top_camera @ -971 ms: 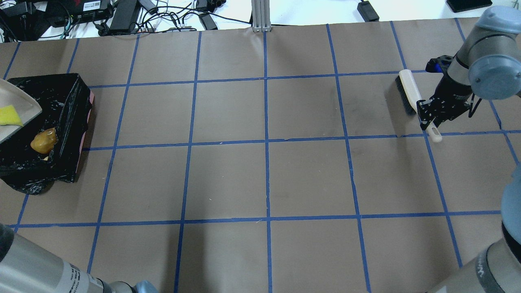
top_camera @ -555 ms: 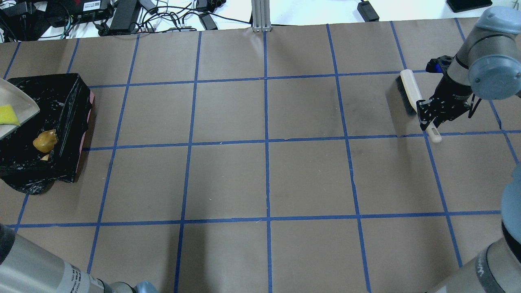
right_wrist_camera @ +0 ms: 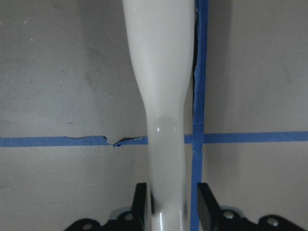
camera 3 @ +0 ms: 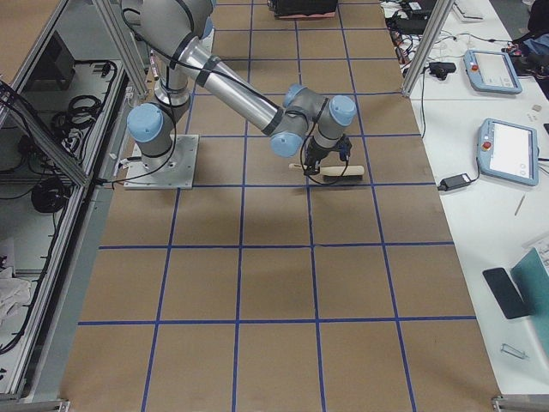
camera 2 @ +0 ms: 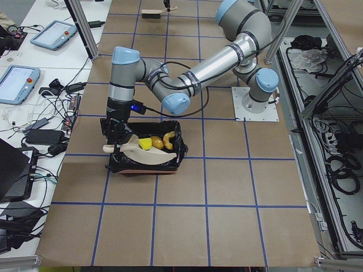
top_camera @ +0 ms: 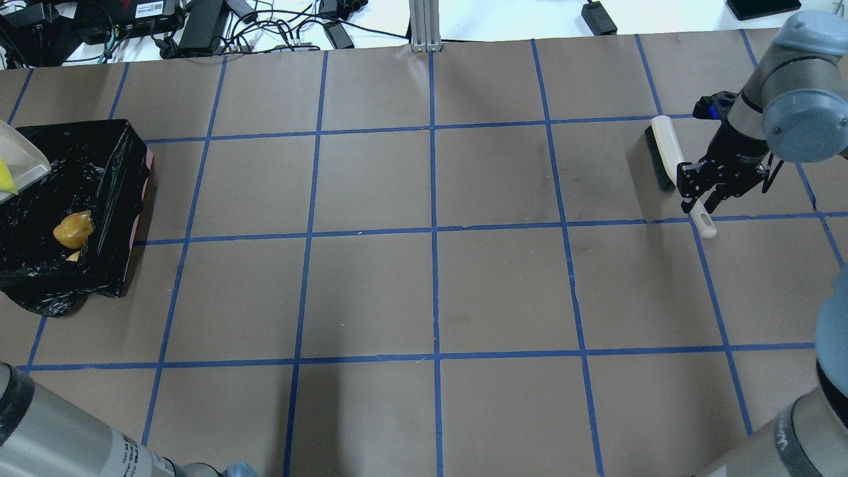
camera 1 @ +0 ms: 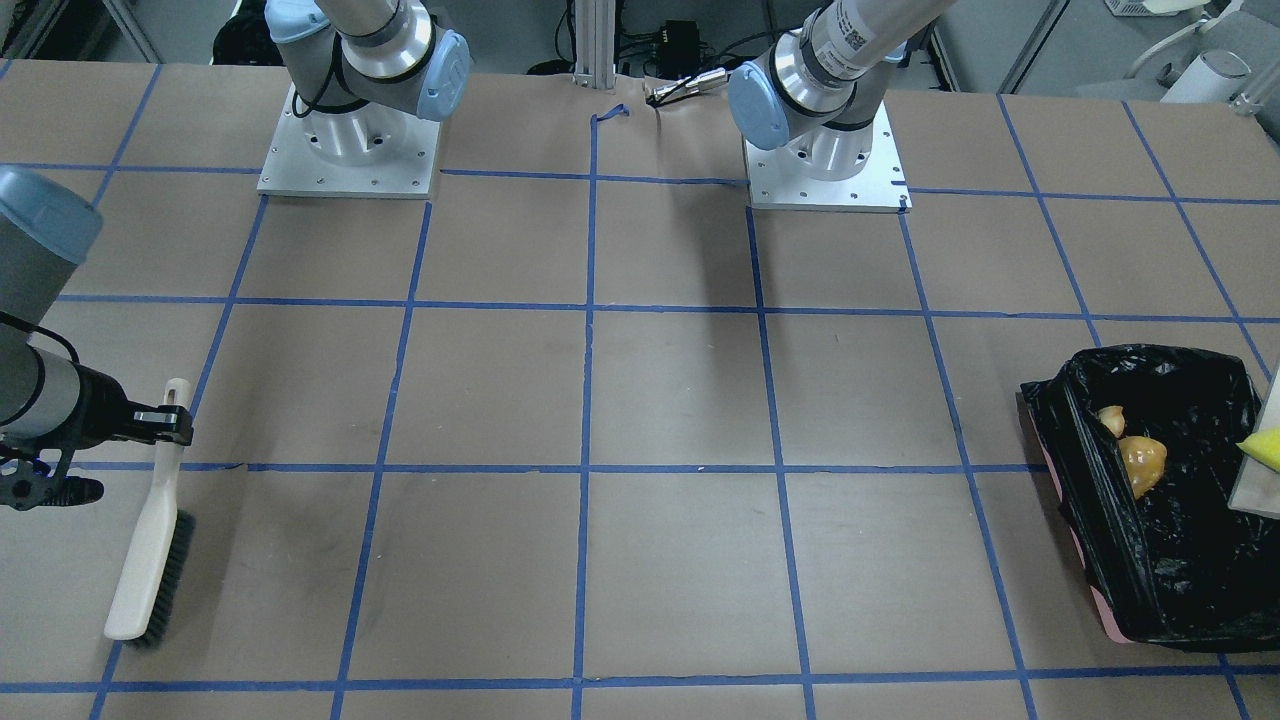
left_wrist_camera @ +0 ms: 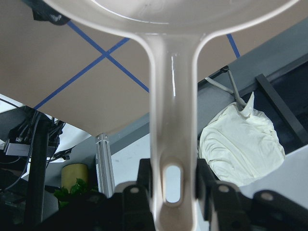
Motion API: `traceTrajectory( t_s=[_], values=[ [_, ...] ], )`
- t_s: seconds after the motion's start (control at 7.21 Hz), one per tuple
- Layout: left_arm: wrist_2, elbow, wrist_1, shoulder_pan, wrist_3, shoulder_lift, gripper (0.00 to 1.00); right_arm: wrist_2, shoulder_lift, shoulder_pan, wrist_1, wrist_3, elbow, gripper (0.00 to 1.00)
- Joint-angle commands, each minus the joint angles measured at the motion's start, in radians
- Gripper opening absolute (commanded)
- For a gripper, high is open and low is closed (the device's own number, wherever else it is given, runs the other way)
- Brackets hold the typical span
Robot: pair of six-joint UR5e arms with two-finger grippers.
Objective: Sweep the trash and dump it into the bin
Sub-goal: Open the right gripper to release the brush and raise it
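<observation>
Evidently the left claw (left_wrist_camera: 173, 183) clamps the light, stiff dustpan (left_wrist_camera: 172, 86) by its handle; the soft sponge (camera 1: 1262, 447) ahead should slide

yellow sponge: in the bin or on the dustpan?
On the dustpan. The yellow sponge lies on the beige pan above the bin; the orange lump is inside.
</observation>
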Motion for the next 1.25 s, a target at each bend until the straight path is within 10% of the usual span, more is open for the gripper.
traceTrajectory(
  t_s=[0.0,0.14,1.11],
  values=[
    [0.058,-0.001,0.045,-0.031,0.012,0.0,0.0,0.0,-0.003,0.0,0.0,0.002,0.0,0.72],
    [0.088,-0.001,0.049,-0.051,0.02,0.005,0.0,-0.009,-0.014,0.0,-0.001,0.002,-0.003,1.0],
    [0.207,-0.097,0.231,-0.14,0.061,0.043,0.0,0.067,-0.389,0.076,0.094,0.002,-0.037,1.0]
  ],
)
